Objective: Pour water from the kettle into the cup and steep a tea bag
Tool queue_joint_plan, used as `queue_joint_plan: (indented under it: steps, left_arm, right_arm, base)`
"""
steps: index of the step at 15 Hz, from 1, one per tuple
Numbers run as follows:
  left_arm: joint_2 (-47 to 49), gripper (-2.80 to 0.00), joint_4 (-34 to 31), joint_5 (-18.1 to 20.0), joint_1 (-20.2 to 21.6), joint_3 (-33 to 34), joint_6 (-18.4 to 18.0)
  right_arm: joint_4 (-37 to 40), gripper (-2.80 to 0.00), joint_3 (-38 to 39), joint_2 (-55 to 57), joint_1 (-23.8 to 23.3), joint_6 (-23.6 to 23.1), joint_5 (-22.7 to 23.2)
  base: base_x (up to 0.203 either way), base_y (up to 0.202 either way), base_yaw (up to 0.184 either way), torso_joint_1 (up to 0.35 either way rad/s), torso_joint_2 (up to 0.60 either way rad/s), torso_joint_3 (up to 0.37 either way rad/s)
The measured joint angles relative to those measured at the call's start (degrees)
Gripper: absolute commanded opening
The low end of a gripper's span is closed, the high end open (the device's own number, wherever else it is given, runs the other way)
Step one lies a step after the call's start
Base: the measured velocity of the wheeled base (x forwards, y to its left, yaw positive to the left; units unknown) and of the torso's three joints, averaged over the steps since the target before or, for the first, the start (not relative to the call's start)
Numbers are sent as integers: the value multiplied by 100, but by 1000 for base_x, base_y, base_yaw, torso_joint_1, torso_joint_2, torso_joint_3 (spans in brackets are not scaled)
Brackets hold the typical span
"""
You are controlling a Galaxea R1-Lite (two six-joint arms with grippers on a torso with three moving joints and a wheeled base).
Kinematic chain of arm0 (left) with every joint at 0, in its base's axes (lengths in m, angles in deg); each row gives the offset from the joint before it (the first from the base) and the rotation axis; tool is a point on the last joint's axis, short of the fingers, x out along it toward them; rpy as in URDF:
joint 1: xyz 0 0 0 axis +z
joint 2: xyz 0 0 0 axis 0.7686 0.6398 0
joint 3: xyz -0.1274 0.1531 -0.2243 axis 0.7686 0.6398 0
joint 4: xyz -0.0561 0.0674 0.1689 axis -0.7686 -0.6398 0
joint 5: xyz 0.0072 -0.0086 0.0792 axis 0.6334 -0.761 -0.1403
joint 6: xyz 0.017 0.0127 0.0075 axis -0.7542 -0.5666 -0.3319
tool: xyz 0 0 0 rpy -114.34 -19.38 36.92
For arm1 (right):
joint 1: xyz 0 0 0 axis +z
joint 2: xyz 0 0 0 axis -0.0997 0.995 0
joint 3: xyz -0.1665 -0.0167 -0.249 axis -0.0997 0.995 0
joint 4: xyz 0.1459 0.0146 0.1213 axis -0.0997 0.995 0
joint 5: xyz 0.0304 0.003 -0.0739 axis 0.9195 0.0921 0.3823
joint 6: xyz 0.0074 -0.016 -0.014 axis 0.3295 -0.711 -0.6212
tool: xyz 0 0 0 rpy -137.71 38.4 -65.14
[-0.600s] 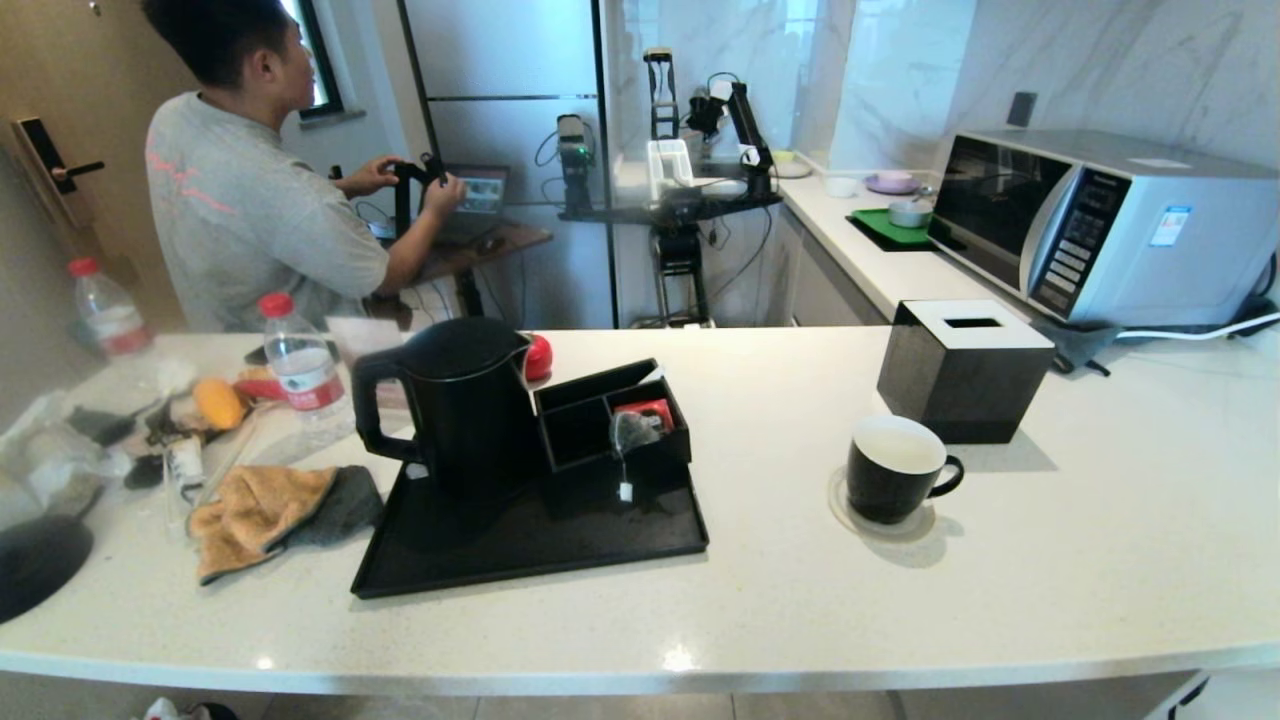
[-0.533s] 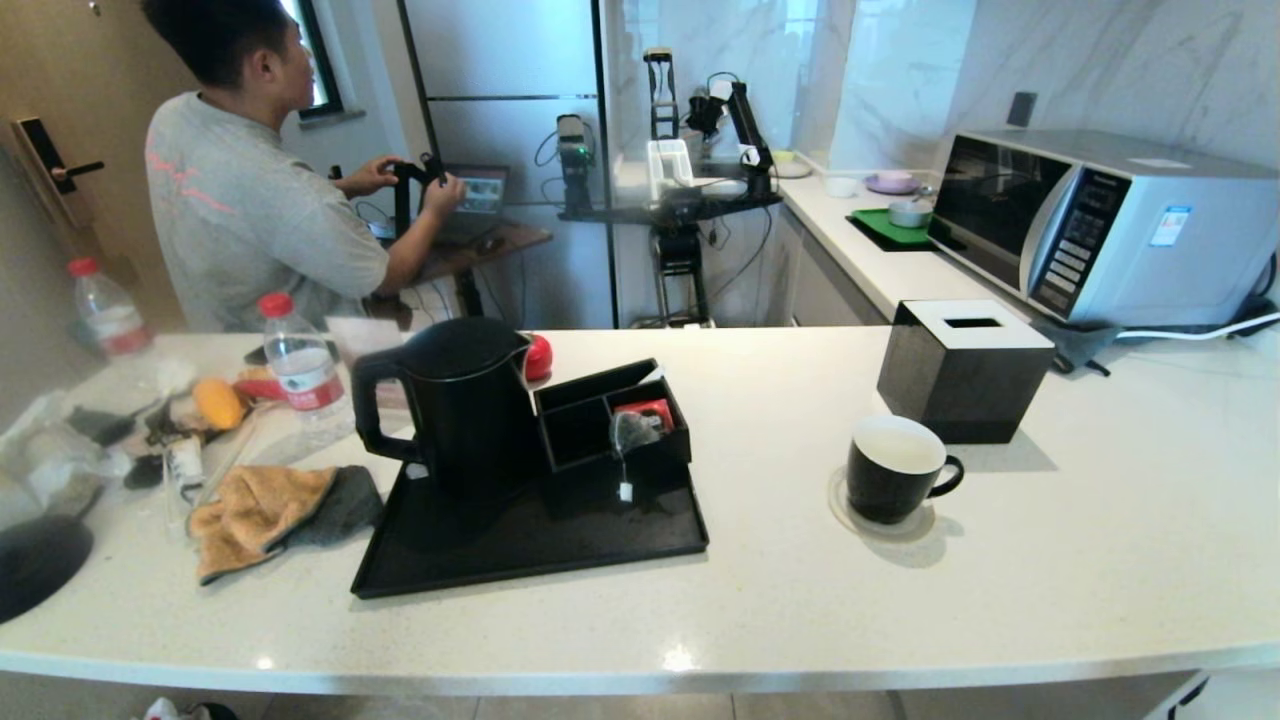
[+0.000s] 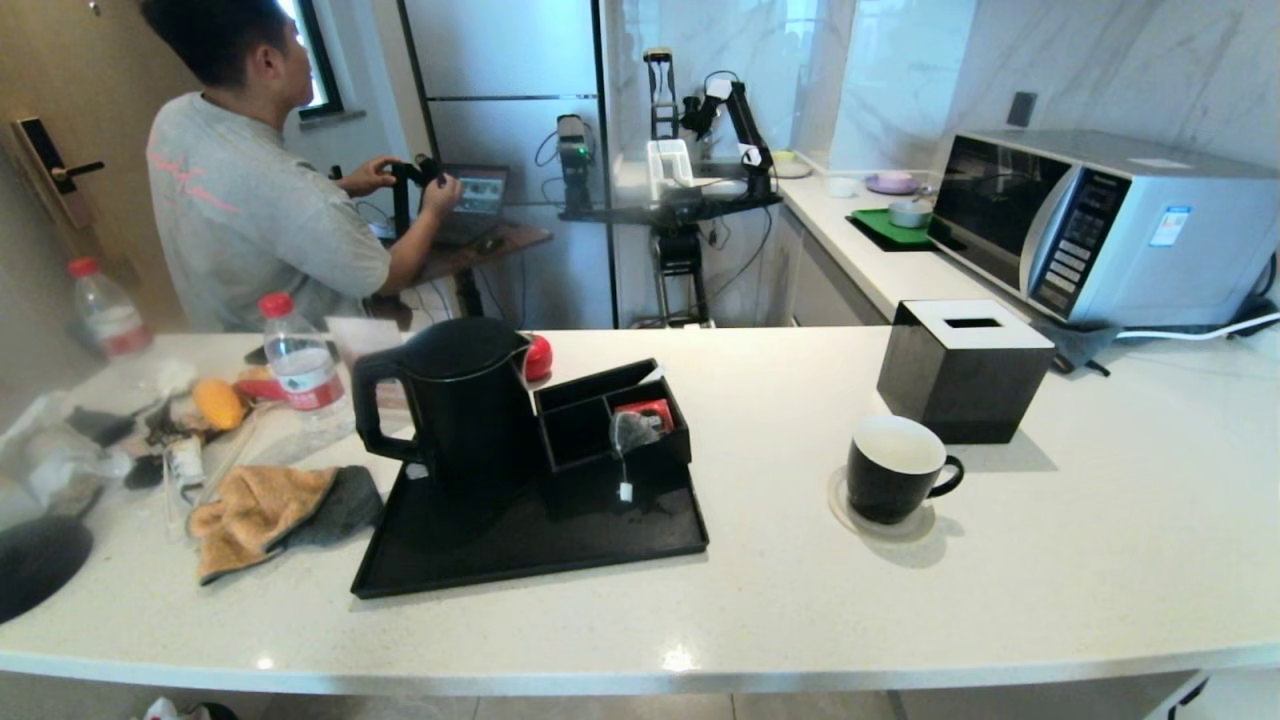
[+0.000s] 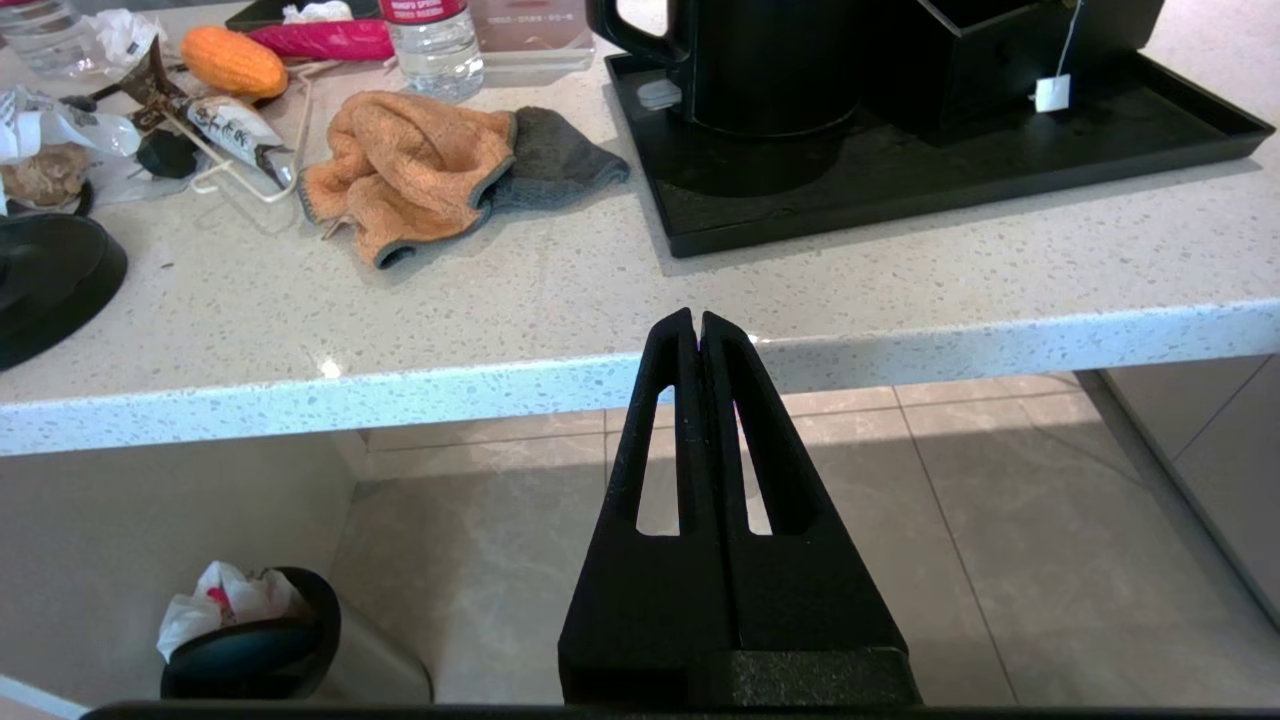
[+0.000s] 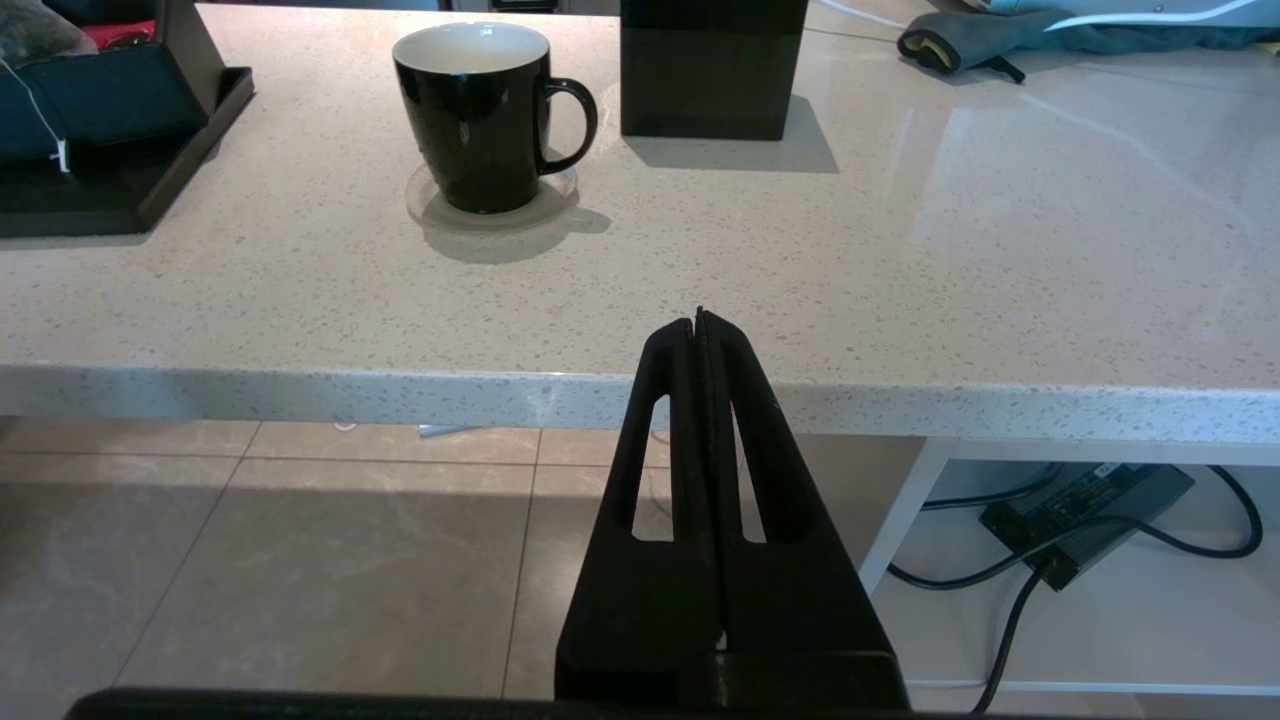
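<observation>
head view: nothing on the counter has shifted since a moment ago; kettle [image 3: 455, 405] stands left of cup [image 3: 893, 468], tea bag [image 3: 630, 432] between (untouched). left gripper [image 4: 697, 322] and right gripper [image 5: 699, 322] pressed together, below the counter edge.

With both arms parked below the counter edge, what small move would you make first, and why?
Probably raise the left gripper toward the kettle handle and open it: both grippers are shut and empty, the right gripper too, and the cup looks unfilled.
</observation>
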Motion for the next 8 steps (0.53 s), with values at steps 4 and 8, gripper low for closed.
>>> queue_joint_plan:
  steps: [4,8]
  left_arm:
    - [0,-280,-5,7,0,0,4]
    - [0,-280,-5,0,0,-2,4]
  right_arm:
    - [0,-280,0,0,0,0,1]
    - [1,-280,0,0,0,-1,0]
  base:
    - [0,0,0,0,0,0]
    - [0,0,0,0,0,0]
